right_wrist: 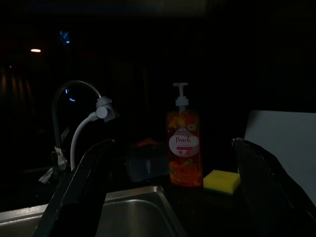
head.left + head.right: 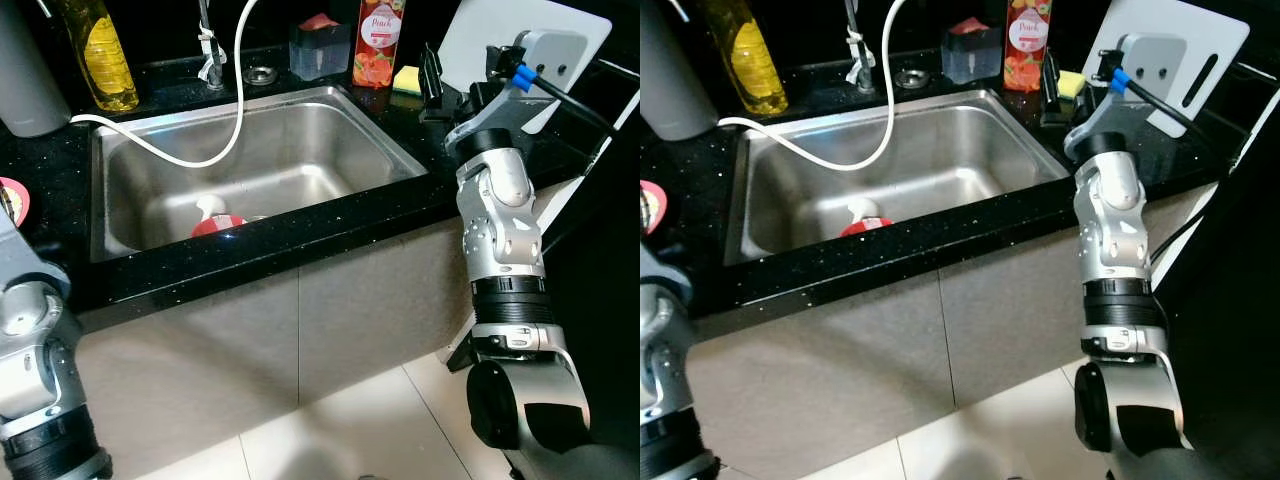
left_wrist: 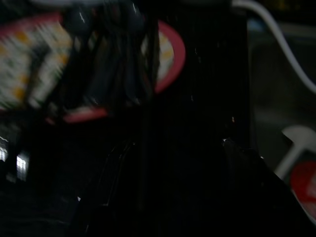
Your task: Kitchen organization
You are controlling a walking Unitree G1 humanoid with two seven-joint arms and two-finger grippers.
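Right wrist view: right hand [image 1: 173, 197] wide open, empty, facing peach soap bottle [image 1: 185, 150].

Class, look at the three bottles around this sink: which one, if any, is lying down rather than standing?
None of them. The grey bottle, yellow bottle and peach soap bottle stand on the counter.

Black counter [image 2: 300, 240] carries peach soap bottle [image 2: 378, 42], yellow sponge [image 2: 407, 80], oil bottle [image 2: 100, 55].

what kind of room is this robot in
Most likely a home kitchen, at the sink area. A stainless steel sink basin is set into a black speckled countertop, with an orange peach soap pump bottle, a yellow sponge and a white cutting board behind it.
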